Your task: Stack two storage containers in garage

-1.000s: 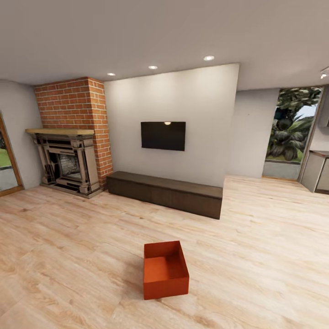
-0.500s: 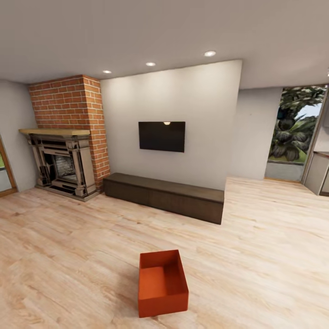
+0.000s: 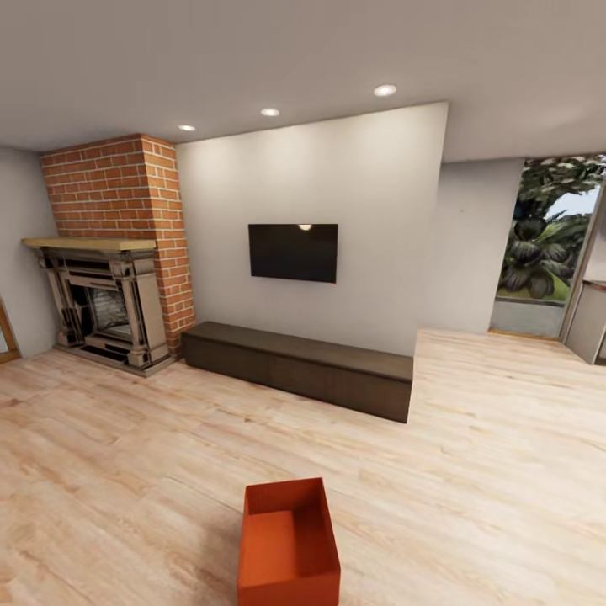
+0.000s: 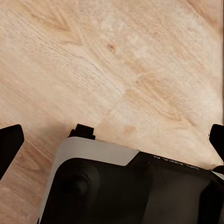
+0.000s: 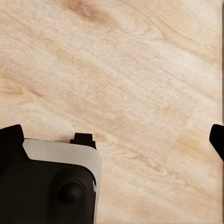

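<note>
One orange-red open-topped storage container [image 3: 289,543] stands on the light wood plank floor [image 3: 126,471] of the living room, low in the head view and just left of centre, close in front of me. It is empty inside. The second container is out of view. In the left wrist view my left gripper [image 4: 113,139] hangs open over bare planks, its dark fingertips [image 4: 9,140] far apart. My right gripper [image 5: 114,136] is likewise open above the floor, with nothing between its fingertips [image 5: 217,138].
A red-brick fireplace [image 3: 109,244] stands at the back left. A wall TV [image 3: 293,252] hangs above a long low dark cabinet [image 3: 299,368]. A glazed opening onto plants [image 3: 547,244] lies far right. My grey-and-black base [image 4: 116,186] sits below both wrists.
The whole head view has shifted: the camera has come closer to the container, which now sits lower and larger in the picture. The container itself has not moved on the floor.
</note>
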Robot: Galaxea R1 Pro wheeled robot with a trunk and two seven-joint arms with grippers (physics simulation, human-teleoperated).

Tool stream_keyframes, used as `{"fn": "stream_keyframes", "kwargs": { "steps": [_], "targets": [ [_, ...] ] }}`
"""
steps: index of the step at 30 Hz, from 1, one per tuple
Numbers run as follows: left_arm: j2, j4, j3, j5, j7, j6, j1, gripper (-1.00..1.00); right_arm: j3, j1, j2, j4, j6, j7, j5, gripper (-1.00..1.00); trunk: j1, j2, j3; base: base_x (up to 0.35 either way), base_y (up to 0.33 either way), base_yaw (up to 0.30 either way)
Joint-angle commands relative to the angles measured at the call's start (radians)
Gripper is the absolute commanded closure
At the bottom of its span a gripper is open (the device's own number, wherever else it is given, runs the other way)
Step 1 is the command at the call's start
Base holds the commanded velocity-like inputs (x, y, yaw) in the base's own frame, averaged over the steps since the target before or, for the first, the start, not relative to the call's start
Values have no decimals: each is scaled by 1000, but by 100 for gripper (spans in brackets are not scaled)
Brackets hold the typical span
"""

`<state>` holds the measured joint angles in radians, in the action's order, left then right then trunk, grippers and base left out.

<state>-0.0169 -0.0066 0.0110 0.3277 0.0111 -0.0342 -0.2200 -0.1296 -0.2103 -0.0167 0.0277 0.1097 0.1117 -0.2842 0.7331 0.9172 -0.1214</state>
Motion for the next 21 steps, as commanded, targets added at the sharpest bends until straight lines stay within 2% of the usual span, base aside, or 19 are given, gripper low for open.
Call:
{"fn": "stream_keyframes", "kwargs": {
  "steps": [1, 21],
  "targets": [
    [0, 1, 1, 5, 1, -4, -1, -100, -8, -1, 0, 3, 5, 3, -10, -100, 1, 1, -1, 270, -167, 0],
    [0, 1, 1, 5, 1, -4, -1, -100, -7, -1, -8, 3, 2, 3, -12, -100, 1, 1, -1, 265, -170, 0]
  ]
}}
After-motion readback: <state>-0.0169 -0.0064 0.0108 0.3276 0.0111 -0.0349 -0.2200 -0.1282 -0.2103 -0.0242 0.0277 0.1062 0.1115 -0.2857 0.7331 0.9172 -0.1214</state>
